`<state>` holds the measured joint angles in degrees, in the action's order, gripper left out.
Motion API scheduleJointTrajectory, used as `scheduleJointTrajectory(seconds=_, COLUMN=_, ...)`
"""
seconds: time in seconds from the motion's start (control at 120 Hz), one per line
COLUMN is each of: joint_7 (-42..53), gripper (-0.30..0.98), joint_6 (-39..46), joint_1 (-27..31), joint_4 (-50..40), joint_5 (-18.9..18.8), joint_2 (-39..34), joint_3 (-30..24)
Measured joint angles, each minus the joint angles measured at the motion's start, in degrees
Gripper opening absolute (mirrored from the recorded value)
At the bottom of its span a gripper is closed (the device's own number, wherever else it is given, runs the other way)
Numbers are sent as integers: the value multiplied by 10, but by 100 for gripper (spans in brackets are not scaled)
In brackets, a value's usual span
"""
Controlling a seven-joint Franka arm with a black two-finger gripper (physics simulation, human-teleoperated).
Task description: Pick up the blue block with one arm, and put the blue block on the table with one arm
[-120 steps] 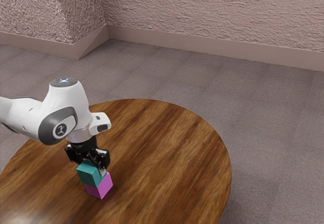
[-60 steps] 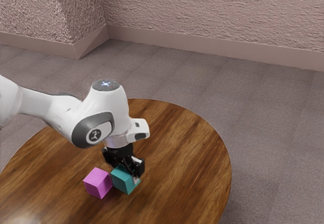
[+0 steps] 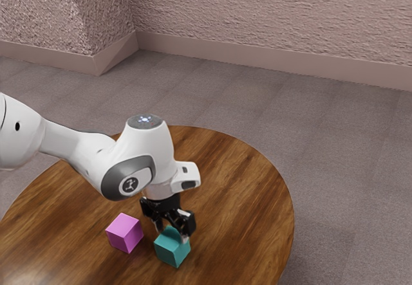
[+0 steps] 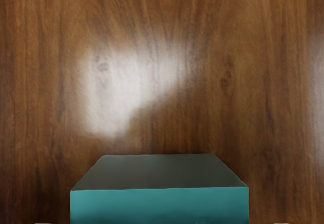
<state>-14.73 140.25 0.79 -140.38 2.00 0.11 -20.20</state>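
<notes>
One blue-green block (image 3: pixel 172 248), the task's own, stands nearest in the exterior view, upright and, as far as I can judge under the hand, resting on the round wooden table (image 3: pixel 241 201). My gripper (image 3: pixel 171 233) is right over it, released, its fingers spread apart on either side of the block. Just beyond, toward the exterior view's left, sits a magenta block (image 3: pixel 124 233), near the first with a strip of bare wood between them. The white arm (image 3: pixel 76 145) reaches in from the exterior view's left, above the table. Past the table's curved edge lies the grey floor (image 3: pixel 335 163), then a pale baseboard (image 3: pixel 257 58) and a rough, pinkish wall (image 3: pixel 270 8). In the wrist view the block's greyish top face shows above its blue-green side, with a white glare (image 4: pixel 109 95) on the wood near it.
</notes>
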Motion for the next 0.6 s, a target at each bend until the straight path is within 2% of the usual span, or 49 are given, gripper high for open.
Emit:
scheduleJointTrajectory(seconds=0.117, joint_7=0, gripper=63, joint_6=-17, joint_1=4, joint_4=47, joint_5=0, joint_2=-3, joint_3=1)
scheduleJointTrajectory(seconds=0.25, joint_7=-1, gripper=65, joint_6=-126, joint_1=-15, joint_4=251, joint_5=0, joint_2=16, joint_3=21)
scheduleJointTrajectory(seconds=0.317, joint_7=1, gripper=66, joint_6=-183, joint_1=-45, joint_4=321, joint_5=11, joint_2=26, joint_3=59)
scheduleJointTrajectory(seconds=0.358, joint_7=6, gripper=67, joint_6=-229, joint_1=-78, joint_4=371, joint_5=21, joint_2=30, joint_3=112)
scheduleJointTrajectory(seconds=0.4, joint_7=12, gripper=67, joint_6=-269, joint_1=-87, joint_4=398, joint_5=29, joint_2=29, joint_3=161)
scheduleJointTrajectory(seconds=0.5, joint_7=28, gripper=67, joint_6=-349, joint_1=-27, joint_4=433, joint_5=40, joint_2=18, joint_3=233)
scheduleJointTrajectory(seconds=0.6, joint_7=45, gripper=68, joint_6=-405, joint_1=83, joint_4=449, joint_5=42, joint_2=7, joint_3=254)
